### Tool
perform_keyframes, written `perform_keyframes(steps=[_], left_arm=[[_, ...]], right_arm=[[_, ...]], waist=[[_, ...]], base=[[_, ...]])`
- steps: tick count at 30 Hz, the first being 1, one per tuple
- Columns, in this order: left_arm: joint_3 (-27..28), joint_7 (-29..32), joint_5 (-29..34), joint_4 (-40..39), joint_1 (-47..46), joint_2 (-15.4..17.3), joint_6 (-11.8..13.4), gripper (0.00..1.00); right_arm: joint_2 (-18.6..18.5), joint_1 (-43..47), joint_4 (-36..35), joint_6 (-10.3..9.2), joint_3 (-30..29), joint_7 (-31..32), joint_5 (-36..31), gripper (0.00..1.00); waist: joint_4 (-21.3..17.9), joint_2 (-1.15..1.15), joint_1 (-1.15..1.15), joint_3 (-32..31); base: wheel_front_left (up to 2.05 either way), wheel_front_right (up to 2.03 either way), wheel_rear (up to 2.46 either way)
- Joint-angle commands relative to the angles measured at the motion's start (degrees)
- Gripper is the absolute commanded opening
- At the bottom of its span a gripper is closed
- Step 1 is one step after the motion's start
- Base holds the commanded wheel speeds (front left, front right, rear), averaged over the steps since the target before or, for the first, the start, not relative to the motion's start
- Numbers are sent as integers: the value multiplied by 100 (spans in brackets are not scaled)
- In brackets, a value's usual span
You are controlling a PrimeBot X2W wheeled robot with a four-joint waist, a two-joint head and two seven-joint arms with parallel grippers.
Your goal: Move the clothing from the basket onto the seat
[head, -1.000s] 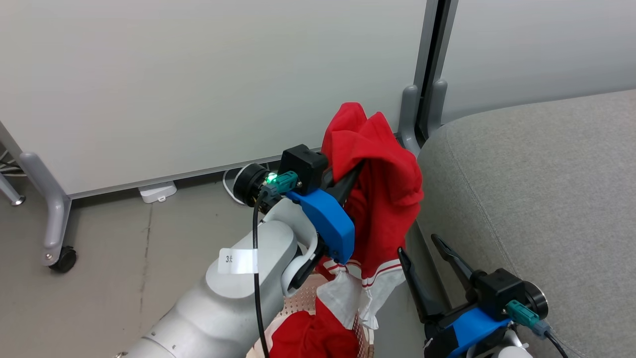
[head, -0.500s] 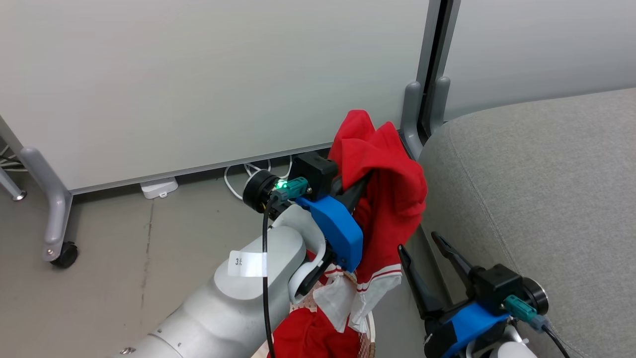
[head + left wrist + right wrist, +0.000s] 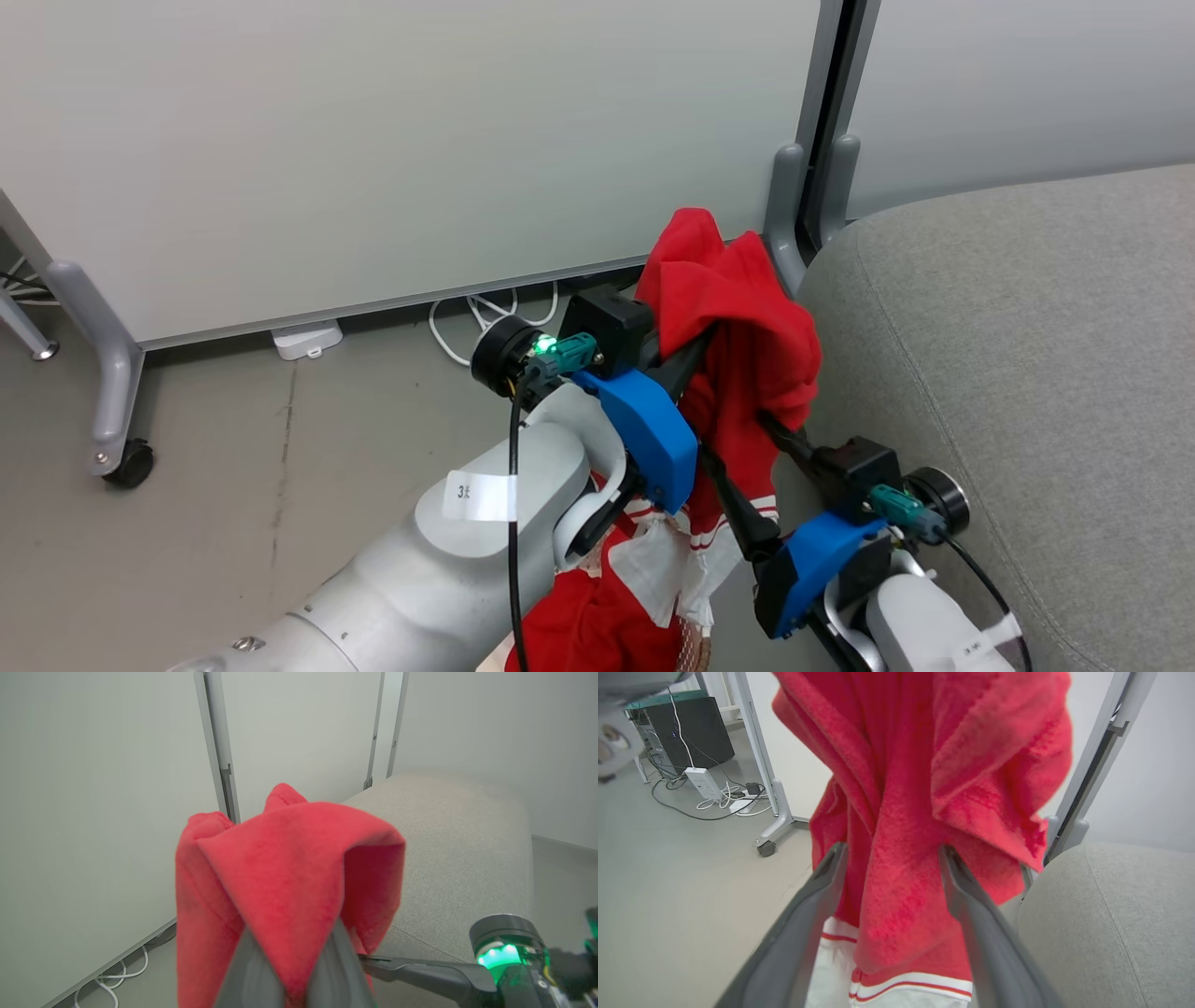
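My left hand [image 3: 695, 341] is clamped shut on a bunched fold of the red garment [image 3: 747, 317], holding it up in the air above the basket [image 3: 693, 646] and just beside the rounded edge of the seat [image 3: 1008, 355]. My right hand [image 3: 889, 854] is spread wide, one finger on each side of the hanging cloth, not closed on it. The fabric looks soft, light and limp: it drapes over my left fingers [image 3: 254, 970] and hangs in loose folds, so I judge a pinch on a thick fold holds it better than one on a single layer. I would take it mid-length with the right, above the white-striped hem [image 3: 915, 984], so the tail does not drag. A second garment [image 3: 579, 625] lies in the basket.
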Motion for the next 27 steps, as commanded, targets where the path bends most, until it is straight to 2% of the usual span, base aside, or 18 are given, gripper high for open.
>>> perform_keyframes(steps=[1,14,27], left_arm=[[-56,-46,-62,-22,-113,1,31,0],[-396,-101,-328,-104,-214,2,65,0],[-579,-126,-463,-84,-274,2,76,0]], right_arm=[[-14,-223,214,1,81,-56,56,100],[-14,-1239,1694,1,315,-386,83,100],[-13,-1712,2415,1,713,-659,438,100]], waist=[[4,0,0,-2],[59,0,0,-43],[107,0,0,-58]], base=[[0,0,0],[0,0,0],[0,0,0]])
